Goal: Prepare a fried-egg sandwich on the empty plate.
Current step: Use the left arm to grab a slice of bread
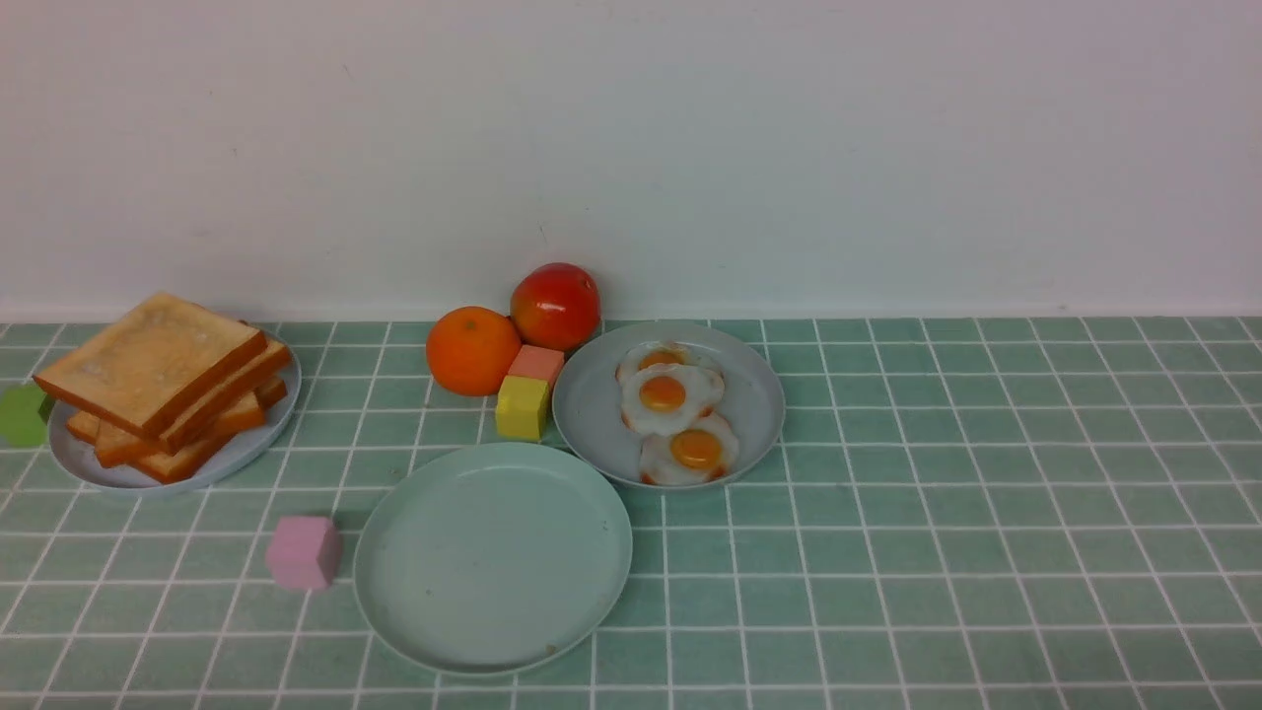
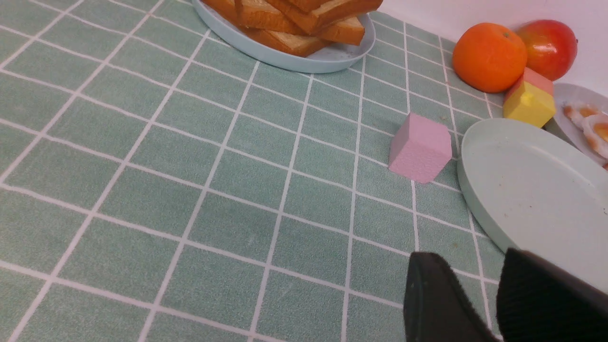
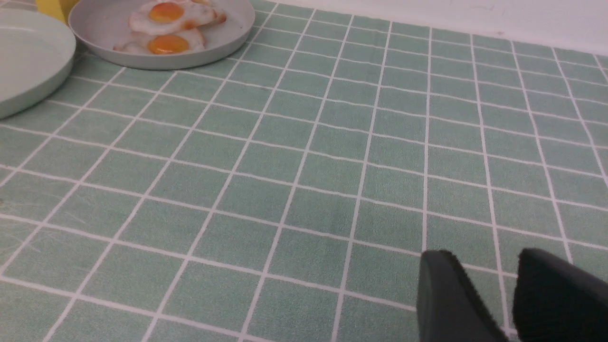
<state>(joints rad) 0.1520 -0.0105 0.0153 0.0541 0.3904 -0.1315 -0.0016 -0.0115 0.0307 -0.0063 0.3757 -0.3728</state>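
Note:
The empty plate (image 1: 493, 557), pale mint green, lies bare near the table's front centre; it also shows in the left wrist view (image 2: 532, 190) and the right wrist view (image 3: 28, 52). Several toast slices (image 1: 158, 375) are stacked on a grey-blue plate (image 1: 256, 439) at the far left. Three fried eggs (image 1: 670, 394) lie on a second grey-blue plate (image 1: 754, 394) behind the empty plate, to its right. Neither arm shows in the front view. My left gripper (image 2: 470, 256) is open over the cloth beside the mint plate's rim. My right gripper (image 3: 482, 254) is open over bare cloth, far from the eggs (image 3: 166, 19).
An orange (image 1: 472, 350) and a red fruit (image 1: 555, 306) sit by the back wall. A yellow block (image 1: 523, 406) and a salmon block (image 1: 537, 363) stand between them and the egg plate. A pink block (image 1: 304, 552) lies left of the mint plate; a green block (image 1: 22, 414) lies at the left edge.

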